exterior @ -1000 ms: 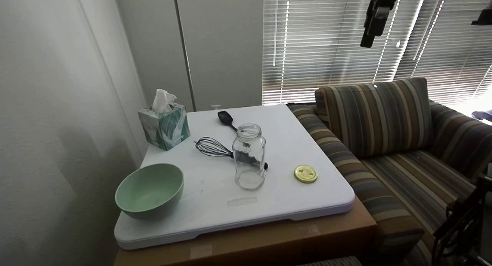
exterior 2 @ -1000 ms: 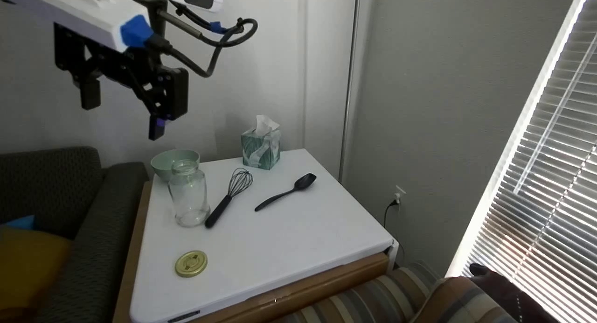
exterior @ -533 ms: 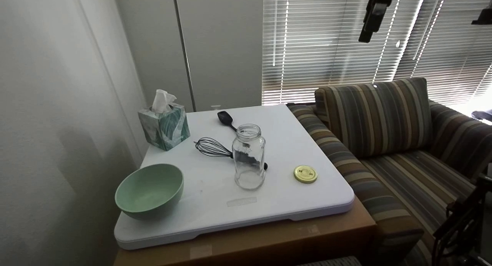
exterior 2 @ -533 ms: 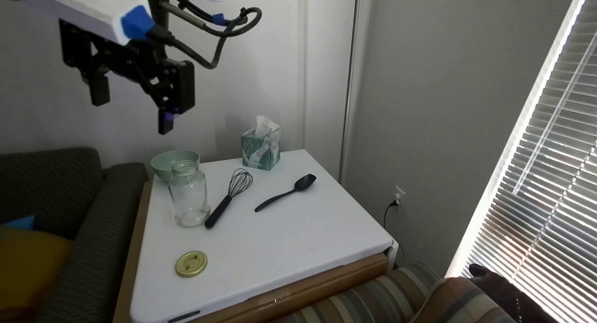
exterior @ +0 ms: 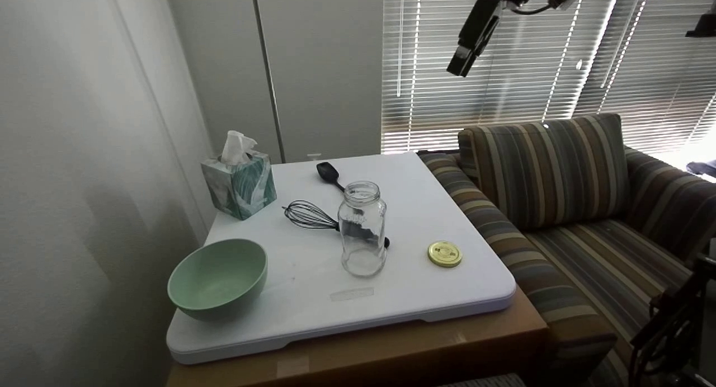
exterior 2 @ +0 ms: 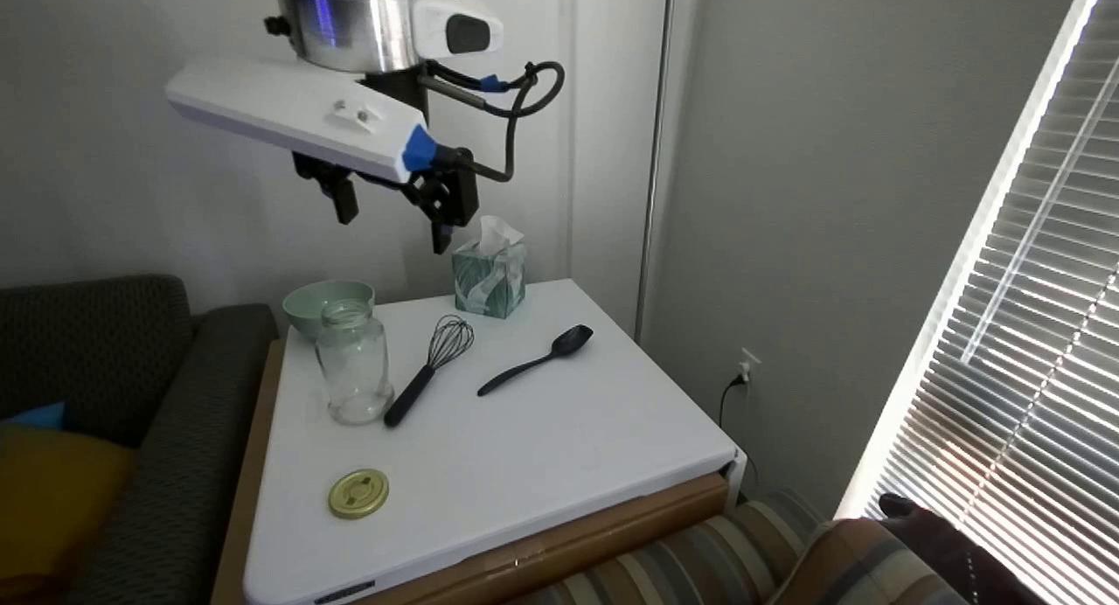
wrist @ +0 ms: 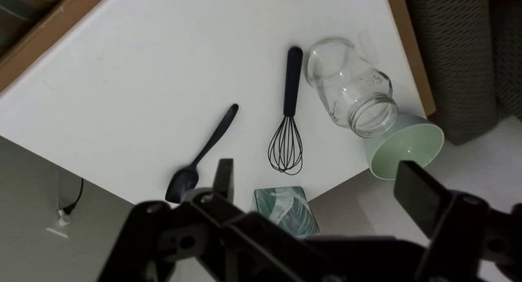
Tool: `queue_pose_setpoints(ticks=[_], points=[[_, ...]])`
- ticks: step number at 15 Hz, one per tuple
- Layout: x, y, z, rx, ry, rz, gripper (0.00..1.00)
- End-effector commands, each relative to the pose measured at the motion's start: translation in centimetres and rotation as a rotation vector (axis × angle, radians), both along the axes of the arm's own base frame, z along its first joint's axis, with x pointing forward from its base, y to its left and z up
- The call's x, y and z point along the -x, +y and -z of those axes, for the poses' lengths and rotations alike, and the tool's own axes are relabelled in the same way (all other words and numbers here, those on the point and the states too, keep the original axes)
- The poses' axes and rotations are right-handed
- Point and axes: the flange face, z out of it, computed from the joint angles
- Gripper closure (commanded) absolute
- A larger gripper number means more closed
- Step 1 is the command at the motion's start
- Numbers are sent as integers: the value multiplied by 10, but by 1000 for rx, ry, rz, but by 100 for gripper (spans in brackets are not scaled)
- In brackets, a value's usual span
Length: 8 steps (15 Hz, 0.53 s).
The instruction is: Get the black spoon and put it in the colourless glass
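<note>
The black spoon (exterior 2: pixel 523 368) lies flat on the white table (exterior 2: pixel 524 465). In an exterior view, its bowl (exterior: pixel 328 171) shows behind the glass, which partly hides the handle. The whole spoon also shows in the wrist view (wrist: pixel 210 144). The colourless glass (exterior 2: pixel 354 369) stands upright, without a lid, in both exterior views (exterior: pixel 363 255), and appears at upper right in the wrist view (wrist: pixel 346 86). My gripper (exterior 2: pixel 393 227) is open and empty, high above the table. In the wrist view its fingers (wrist: pixel 316 170) are wide apart, the spoon's bowl just left of the left finger.
A whisk (exterior 2: pixel 420 382) lies between the glass and the spoon. A green bowl (exterior: pixel 240 300) and a tissue box (exterior: pixel 240 185) stand along the wall side. A gold lid (exterior: pixel 444 253) lies on the table. A striped armchair (exterior: pixel 545 174) adjoins the table.
The arm and open gripper have moved over the table, rightward in an exterior view and leftward and slightly down in an exterior view. The objects on the table have not moved.
</note>
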Motion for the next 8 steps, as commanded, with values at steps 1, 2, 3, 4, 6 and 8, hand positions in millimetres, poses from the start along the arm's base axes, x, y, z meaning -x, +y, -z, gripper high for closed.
queue_pose_setpoints(ticks=[1, 2, 3, 4, 6, 8], points=[[-50, 10, 11, -102, -3, -32, 0], [-60, 12, 13, -118, 7, -26, 0], [-34, 14, 7, -69, -4, -7, 0], [-44, 18, 9, -83, 1, -12, 0], [-56, 19, 13, -88, 3, -15, 0], [-57, 17, 15, -90, 5, -13, 0]])
